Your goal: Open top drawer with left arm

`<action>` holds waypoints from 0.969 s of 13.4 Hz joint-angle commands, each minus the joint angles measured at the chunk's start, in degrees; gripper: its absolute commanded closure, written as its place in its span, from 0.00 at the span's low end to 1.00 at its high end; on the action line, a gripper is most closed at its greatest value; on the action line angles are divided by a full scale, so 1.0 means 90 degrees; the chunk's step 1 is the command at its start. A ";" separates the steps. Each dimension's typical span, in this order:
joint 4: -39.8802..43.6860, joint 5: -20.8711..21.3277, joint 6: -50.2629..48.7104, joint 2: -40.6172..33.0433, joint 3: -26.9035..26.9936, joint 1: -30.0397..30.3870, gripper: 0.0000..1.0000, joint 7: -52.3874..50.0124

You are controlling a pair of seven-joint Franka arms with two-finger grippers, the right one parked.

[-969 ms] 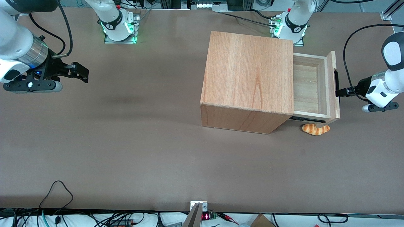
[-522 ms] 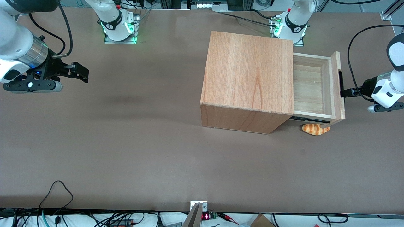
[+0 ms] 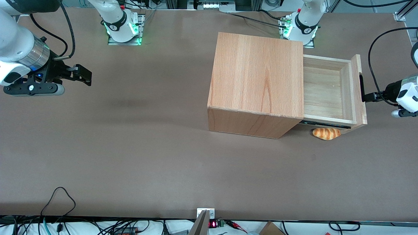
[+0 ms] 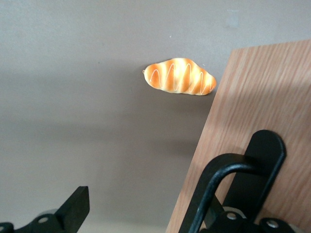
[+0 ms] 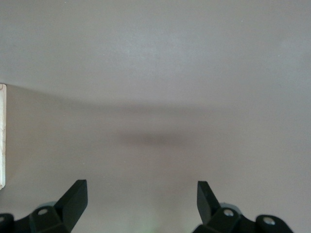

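The top drawer (image 3: pixel 323 94) stands pulled well out of the wooden cabinet (image 3: pixel 258 75), its pale plank floor bare. A long black bar handle (image 3: pixel 361 87) runs along its front panel (image 4: pixel 262 97). The left arm (image 3: pixel 406 94) reaches in from the working arm's end of the table. Its gripper (image 3: pixel 368 97) sits at the handle (image 4: pixel 218 189) with its fingers spread open. One finger (image 4: pixel 73 208) hangs free over the table; the other is hidden at the bar, and I cannot tell how it bears on it.
A striped orange bread roll (image 3: pixel 326 133) lies on the brown table (image 3: pixel 130 147), just under the drawer's edge that is nearer the front camera; the same roll (image 4: pixel 180 77) shows beside the front panel. Cables trail along the table's front edge.
The drawer has slid farther out of the cabinet toward the working arm's end of the table. The gripper has drawn back with the handle by the same amount.
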 commanded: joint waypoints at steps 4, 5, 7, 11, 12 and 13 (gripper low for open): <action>0.0500 0.0170 -0.0092 0.0198 -0.0050 0.0088 0.00 0.0104; 0.0588 0.0170 -0.0189 0.0198 -0.0060 0.0078 0.00 0.0114; 0.0899 0.0170 -0.0443 0.0208 -0.0069 0.0078 0.00 0.0163; 0.1485 0.0160 -0.0999 0.0159 -0.0128 0.0039 0.00 0.0046; 0.1690 0.0150 -0.1175 0.0159 -0.0128 0.0039 0.00 0.0103; 0.1914 0.0160 -0.1380 0.0159 -0.0128 0.0020 0.00 0.0094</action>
